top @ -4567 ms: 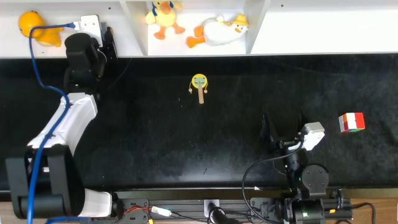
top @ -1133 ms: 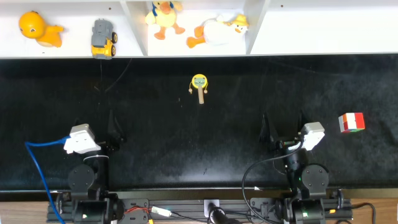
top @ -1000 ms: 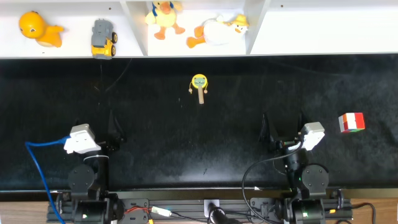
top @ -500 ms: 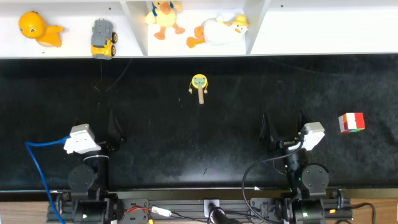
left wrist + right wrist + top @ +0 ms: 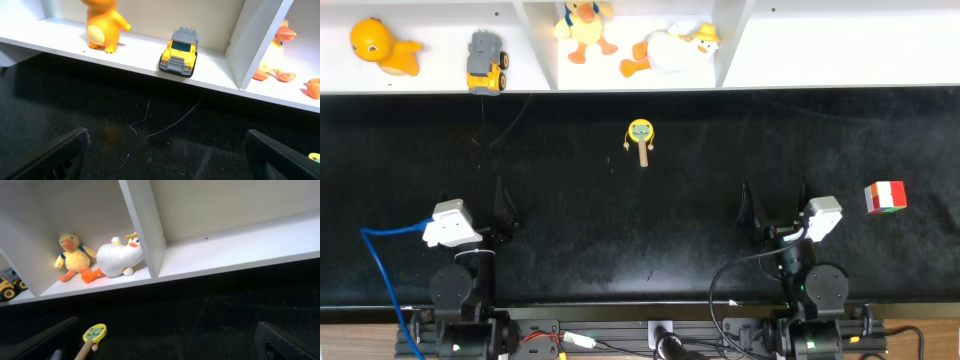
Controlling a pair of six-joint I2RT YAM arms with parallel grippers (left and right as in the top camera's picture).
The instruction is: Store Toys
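The cube (image 5: 885, 197) lies near the counter's (image 5: 620, 240) right edge, just beside the right hand (image 5: 165, 347), clearly the nearer one. The rattle (image 5: 640, 139) lies mid-counter, handle toward the near edge. The left hand (image 5: 165, 162) gapes open and empty, as does the right.

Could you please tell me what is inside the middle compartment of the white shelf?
A yellow duck plush sits upright with a white duck plush lying beside it. Anything behind them is hidden.

Your top camera looks straight down on the black table (image 5: 620, 230) from above, and your two wrist cameras sit low, face the white shelf (image 5: 135, 64), and both see the yellow duck (image 5: 70, 255).
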